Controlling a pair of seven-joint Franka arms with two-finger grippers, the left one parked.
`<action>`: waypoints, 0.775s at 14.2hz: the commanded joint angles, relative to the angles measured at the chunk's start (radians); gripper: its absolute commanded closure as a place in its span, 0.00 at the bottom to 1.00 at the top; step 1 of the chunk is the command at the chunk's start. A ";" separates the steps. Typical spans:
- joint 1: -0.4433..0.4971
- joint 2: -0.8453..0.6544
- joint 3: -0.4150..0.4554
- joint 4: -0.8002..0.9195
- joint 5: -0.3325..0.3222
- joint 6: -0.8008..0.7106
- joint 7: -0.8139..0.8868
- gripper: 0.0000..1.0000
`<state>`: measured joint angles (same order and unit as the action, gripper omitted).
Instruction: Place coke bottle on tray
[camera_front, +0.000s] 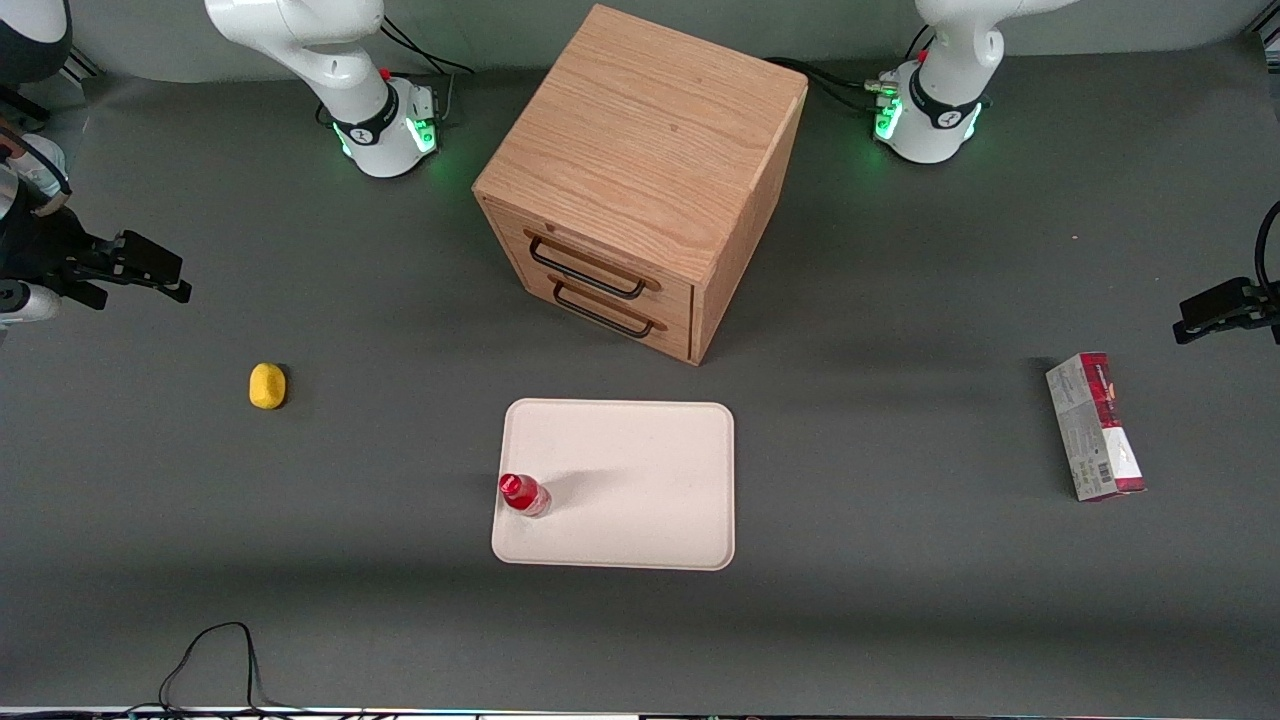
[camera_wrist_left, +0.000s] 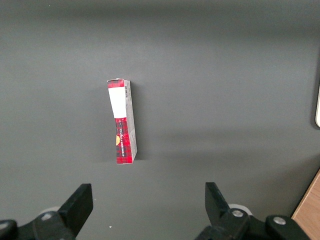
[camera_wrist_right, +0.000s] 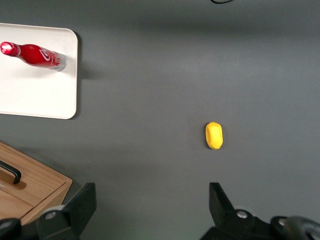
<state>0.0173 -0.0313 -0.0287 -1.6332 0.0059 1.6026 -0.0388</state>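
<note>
Looks like the placing's done on my end: bottle (camera_front: 523, 495) stands upright on the tray (camera_front: 640, 500), lower left of the front frame, just inside the rim. Next I'd only park the arm. Gripper (camera_wrist_right: 152, 210) hangs spread and empty, high over the table, well off the tray. Dark grey mat (camera_front: 900, 560), yellow lump (camera_front: 267, 386) mid-left, carton (camera_front: 1094, 427) right, cabinet (camera_front: 640, 180) top centre.

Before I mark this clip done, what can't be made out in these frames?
- Drawer contents: the cabinet is shut in the front view.
- Carton print: too small to read in the front or left wrist view.
- Whether the bottle base rests fully inside the tray rim: it stands at the very edge.
- Gripper, open, high over the table near the yellow object: its body is cut off by the frame edge.
</note>
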 joint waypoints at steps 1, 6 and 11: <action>-0.010 0.011 0.003 0.032 -0.010 -0.023 -0.026 0.00; -0.114 0.017 0.093 0.042 -0.010 -0.052 -0.026 0.00; -0.062 0.042 0.049 0.084 -0.012 -0.058 -0.023 0.00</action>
<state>-0.0639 -0.0049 0.0375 -1.5882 0.0032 1.5689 -0.0443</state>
